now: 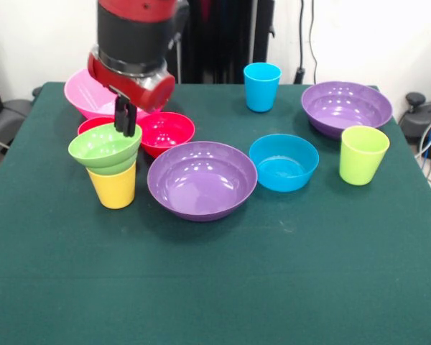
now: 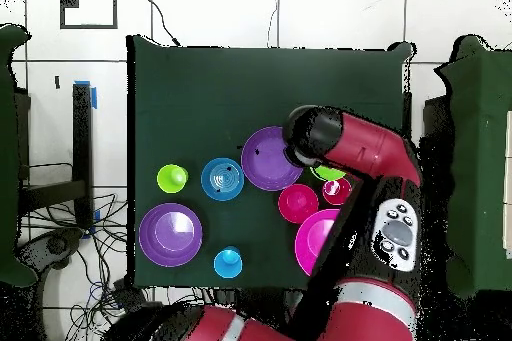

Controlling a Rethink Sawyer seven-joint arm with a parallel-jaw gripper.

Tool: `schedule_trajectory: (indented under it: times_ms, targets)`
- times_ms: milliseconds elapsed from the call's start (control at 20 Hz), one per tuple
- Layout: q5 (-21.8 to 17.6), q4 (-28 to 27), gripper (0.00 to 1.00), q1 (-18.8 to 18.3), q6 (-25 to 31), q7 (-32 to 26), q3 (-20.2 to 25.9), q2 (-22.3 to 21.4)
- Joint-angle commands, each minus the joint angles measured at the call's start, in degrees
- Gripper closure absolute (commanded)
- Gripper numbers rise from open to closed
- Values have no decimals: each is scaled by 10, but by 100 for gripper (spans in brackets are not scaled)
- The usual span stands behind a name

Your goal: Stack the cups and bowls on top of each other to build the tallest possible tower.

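The small green bowl (image 1: 104, 147) sits slightly tilted on the upright yellow cup (image 1: 113, 187) at the left; that is the tower. My gripper (image 1: 125, 126) comes down from above, its black fingers (image 1: 120, 113) close together at the green bowl's far rim. In the overhead view the arm (image 2: 350, 147) hides the gripper and most of the green bowl (image 2: 328, 173). The small red bowl (image 1: 167, 131) and a red cup (image 1: 92, 125) stand just behind. The pink bowl (image 1: 82, 92) is further back.
A purple bowl (image 1: 201, 180) stands right of the yellow cup, then the blue bowl (image 1: 284, 162) and the lime green cup (image 1: 363, 154). The blue cup (image 1: 262, 86) and the second purple bowl (image 1: 346, 108) stand further back.
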Motion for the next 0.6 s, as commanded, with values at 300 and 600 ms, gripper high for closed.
schedule_trajectory:
  times_ms: [300,600]
  targets:
    - [10,120,100,-93,-51,-61,160,-65]
    - [-19,157,100,-125,-75,-79,192,-84]
